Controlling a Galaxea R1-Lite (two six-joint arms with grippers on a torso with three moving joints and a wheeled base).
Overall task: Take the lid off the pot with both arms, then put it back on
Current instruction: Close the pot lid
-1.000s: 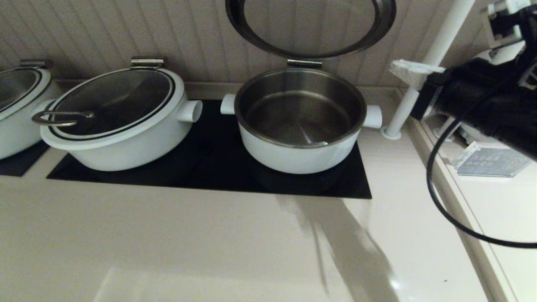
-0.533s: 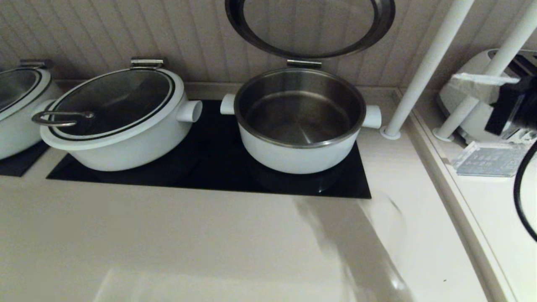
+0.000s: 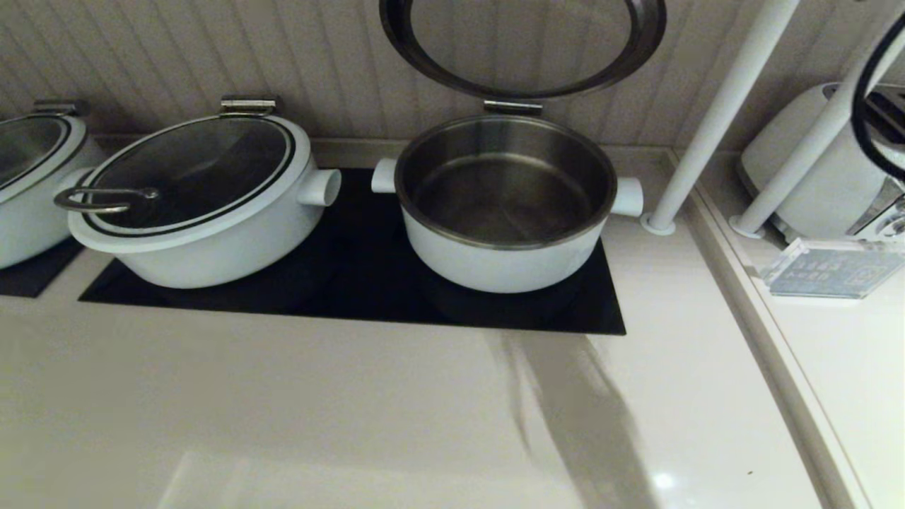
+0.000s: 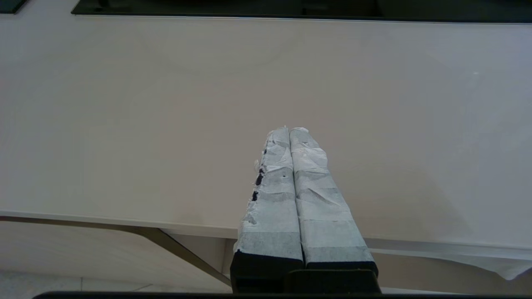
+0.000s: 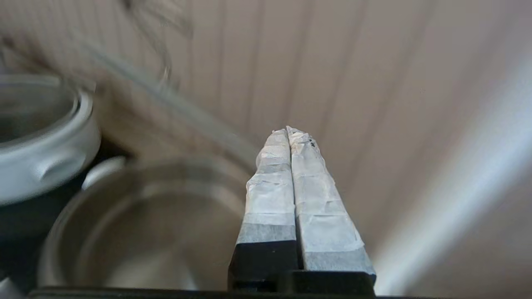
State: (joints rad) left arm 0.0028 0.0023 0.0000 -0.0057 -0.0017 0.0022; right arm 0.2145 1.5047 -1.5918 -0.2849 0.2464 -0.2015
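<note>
The pot (image 3: 495, 268) stands open on the black cooktop (image 3: 353, 290), its steel inside bare. The lid (image 3: 640, 49) stands upright behind it against the wall, its lower edge at a steel hinge piece (image 3: 512, 107); its handle is hidden. Neither gripper shows in the head view; only a black cable (image 3: 864, 106) of the right arm shows at the top right. My right gripper (image 5: 288, 129) is shut and empty, up above the pot's (image 5: 141, 224) right side and pointing at the wall. My left gripper (image 4: 289, 129) is shut and empty over the bare counter near its front edge.
A wider white pot (image 3: 212, 240) with a loop-handled lid sits to the left, and another pot (image 3: 28, 205) at the left edge. Two white poles (image 3: 717, 120), a white appliance (image 3: 813, 170) and a clear sign (image 3: 827, 268) stand at the right.
The right arm has swung from the right side of the head view up and out of it; only its cable remains. The pot and lid have not moved.
</note>
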